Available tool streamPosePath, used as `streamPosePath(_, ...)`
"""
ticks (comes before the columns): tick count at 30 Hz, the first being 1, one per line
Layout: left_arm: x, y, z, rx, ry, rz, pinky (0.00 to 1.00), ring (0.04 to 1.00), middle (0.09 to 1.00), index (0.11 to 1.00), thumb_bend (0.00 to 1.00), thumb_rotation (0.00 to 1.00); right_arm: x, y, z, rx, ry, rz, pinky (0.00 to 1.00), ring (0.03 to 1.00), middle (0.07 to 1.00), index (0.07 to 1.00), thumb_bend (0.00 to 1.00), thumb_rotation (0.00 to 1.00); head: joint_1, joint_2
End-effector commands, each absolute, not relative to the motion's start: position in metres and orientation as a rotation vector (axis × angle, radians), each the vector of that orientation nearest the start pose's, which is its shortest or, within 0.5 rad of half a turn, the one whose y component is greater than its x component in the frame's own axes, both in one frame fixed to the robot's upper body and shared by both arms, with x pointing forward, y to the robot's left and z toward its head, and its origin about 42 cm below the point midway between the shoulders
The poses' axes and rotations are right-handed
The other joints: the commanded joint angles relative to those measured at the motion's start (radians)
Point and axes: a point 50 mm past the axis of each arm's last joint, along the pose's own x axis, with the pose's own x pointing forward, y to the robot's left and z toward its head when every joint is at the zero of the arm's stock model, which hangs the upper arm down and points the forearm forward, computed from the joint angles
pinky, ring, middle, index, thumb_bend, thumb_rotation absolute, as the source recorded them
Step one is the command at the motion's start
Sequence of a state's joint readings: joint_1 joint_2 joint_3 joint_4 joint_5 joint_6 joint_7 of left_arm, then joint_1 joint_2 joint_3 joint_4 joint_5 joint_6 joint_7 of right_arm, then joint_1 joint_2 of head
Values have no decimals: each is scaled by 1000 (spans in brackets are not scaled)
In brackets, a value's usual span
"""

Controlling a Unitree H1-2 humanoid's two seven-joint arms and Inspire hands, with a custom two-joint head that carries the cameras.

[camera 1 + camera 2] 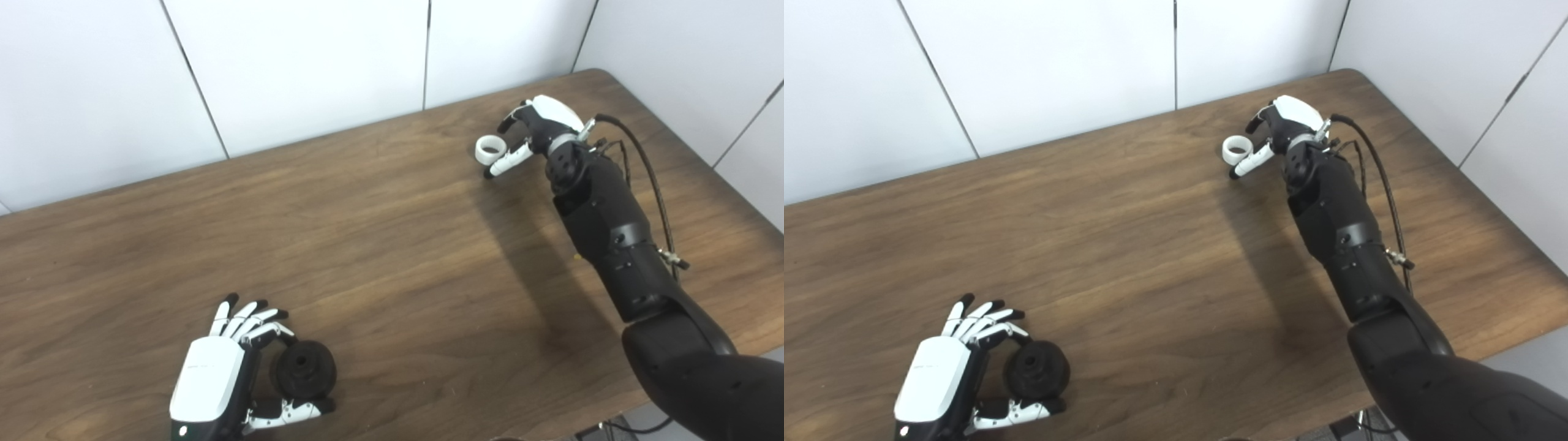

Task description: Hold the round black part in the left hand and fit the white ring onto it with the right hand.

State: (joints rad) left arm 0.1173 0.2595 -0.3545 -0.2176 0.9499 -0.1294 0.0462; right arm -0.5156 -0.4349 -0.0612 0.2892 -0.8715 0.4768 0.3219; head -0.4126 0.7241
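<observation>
The round black part sits at the near left of the table, hub hole facing up. My left hand is around it: a curled finger touches its far side and the thumb lies against its near side, while the other fingers reach past it. The white ring lies on the table at the far right. My right hand is beside it, with the thumb just in front of the ring and the fingers arched behind it. A gap shows between them, and the hand holds nothing.
The brown wooden table meets white wall panels along its far edge. Its rounded far right corner is close behind my right hand. A black cable runs along the right forearm. The near table edge runs under my right arm.
</observation>
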Motion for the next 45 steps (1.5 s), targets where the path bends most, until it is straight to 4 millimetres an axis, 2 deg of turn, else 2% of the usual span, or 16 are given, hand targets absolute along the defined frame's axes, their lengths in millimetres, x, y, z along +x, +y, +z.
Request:
streamPosePath(1,223,190,120,1132,-365,-350,1000,872,771,484,523,49,446,-374,245,-1139,314,-256,1000,1000,980,702,887,215,2,1)
streamPosePath(11,221,188,122,1132,-363,-353,1000,875,774,484,523,49,445,-369,238,-1127,313,-227,1000,1000,966,663,869,210,4,2)
streamPosePath(24,219,188,122,1139,-357,-356,1000,879,775,484,523,49,449,-359,241,-1088,301,-233,1000,1000,958,674,850,215,19,9)
streamPosePath(45,217,188,123,1151,-357,-353,1000,871,768,484,523,50,448,-359,234,-1075,302,-244,1000,1000,942,662,842,184,26,19)
